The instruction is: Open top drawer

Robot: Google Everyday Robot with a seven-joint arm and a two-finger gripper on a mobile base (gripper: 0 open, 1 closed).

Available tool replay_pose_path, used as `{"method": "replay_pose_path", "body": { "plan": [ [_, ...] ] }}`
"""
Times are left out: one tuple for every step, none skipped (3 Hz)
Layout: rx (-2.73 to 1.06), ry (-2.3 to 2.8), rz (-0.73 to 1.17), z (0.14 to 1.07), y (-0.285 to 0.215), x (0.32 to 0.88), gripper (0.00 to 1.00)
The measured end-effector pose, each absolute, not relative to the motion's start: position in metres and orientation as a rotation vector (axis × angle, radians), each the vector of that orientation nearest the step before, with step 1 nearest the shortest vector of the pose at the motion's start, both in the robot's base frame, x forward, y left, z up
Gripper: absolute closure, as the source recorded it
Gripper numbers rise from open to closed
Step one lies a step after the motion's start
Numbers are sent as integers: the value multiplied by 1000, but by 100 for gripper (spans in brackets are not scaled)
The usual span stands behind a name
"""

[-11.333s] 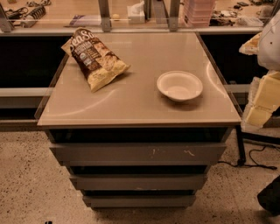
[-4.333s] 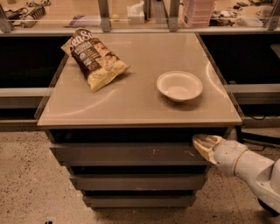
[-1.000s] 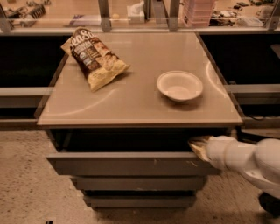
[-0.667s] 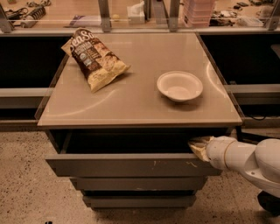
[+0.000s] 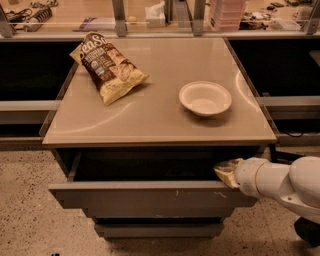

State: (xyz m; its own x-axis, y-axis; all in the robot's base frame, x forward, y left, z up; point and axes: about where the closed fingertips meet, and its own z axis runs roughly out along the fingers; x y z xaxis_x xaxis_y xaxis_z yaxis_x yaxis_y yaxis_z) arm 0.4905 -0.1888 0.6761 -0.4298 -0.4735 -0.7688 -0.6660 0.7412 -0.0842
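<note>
Surroundings, all placed against the tabletop (image 5: 150, 122):
- Chip bag (image 5: 109, 67) lies flat on the tabletop's far left part, tilted.
- White bowl (image 5: 205, 98) sits upright on the tabletop's right half, well apart from the bag.
- Beyond the tabletop's far edge: a counter behind metal posts, with a tissue box (image 5: 156, 14) and small clutter I cannot identify.
- Below the tabletop's front edge: speckled floor (image 5: 30, 220) on either side.

Nothing stands between my arm and the cabinet front.

Top drawer (image 5: 150, 194): directly under the tabletop's front edge. It stands partly out from the cabinet, its grey scratched front forward of the edge and a dark inside showing in the gap. A narrower grey drawer (image 5: 160, 229) below it sits further back.

My gripper (image 5: 226, 172): under the tabletop's front right corner, at the right end of the top drawer, touching the top edge of its front panel. My white arm (image 5: 280, 182) reaches in from the right. The gripper is shut; whether it grips the panel, I cannot tell.
</note>
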Motion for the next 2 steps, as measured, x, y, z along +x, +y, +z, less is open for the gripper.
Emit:
{"method": "replay_pose_path", "body": {
  "plan": [
    [-867,2139,313,674,-187,481,100],
    [-889,2189,341,671,-184,468,100]
  ]
}}
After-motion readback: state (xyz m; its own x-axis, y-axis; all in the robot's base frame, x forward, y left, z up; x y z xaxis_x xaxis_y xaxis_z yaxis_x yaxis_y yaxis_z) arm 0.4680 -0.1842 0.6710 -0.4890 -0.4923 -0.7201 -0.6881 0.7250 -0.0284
